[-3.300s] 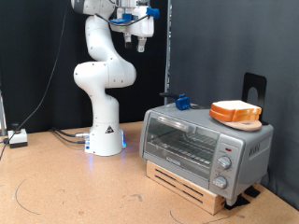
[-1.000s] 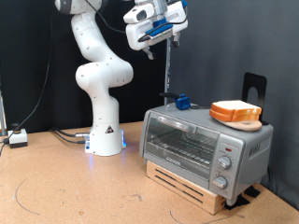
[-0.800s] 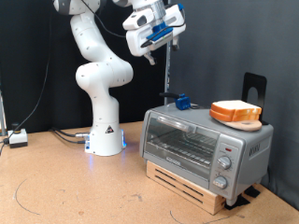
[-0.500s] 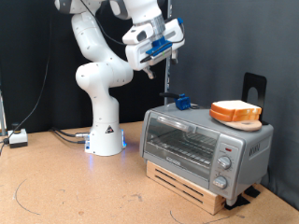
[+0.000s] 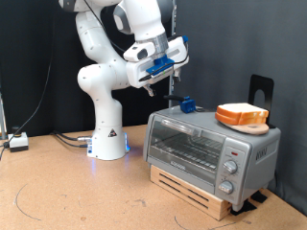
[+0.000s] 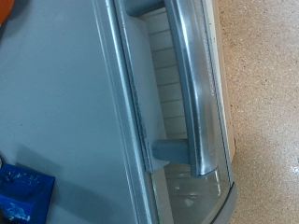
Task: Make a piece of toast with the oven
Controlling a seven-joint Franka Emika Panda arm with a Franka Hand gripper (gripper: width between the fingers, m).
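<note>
The silver-grey oven (image 5: 206, 144) stands on a wooden stand at the exterior view's right, with its glass door shut. Bread (image 5: 242, 116) with an orange-tan crust lies on top of the oven; I can tell two stacked slices there. My gripper (image 5: 151, 84) hangs in the air above and to the exterior view's left of the oven, tilted, touching nothing and holding nothing. The wrist view looks down on the oven's grey bar handle (image 6: 193, 84) and glass door (image 6: 154, 84). The fingers do not show there.
A small blue object (image 5: 187, 104) sits on the oven's top at its back edge, and also shows in the wrist view (image 6: 21, 191). A black upright stand (image 5: 259, 91) is behind the bread. The robot's base (image 5: 107, 144) stands on the brown tabletop (image 5: 67, 192).
The arm has swung down and towards the exterior view's right, bringing the gripper from high up to just above the oven's near corner. The oven and bread have not moved.
</note>
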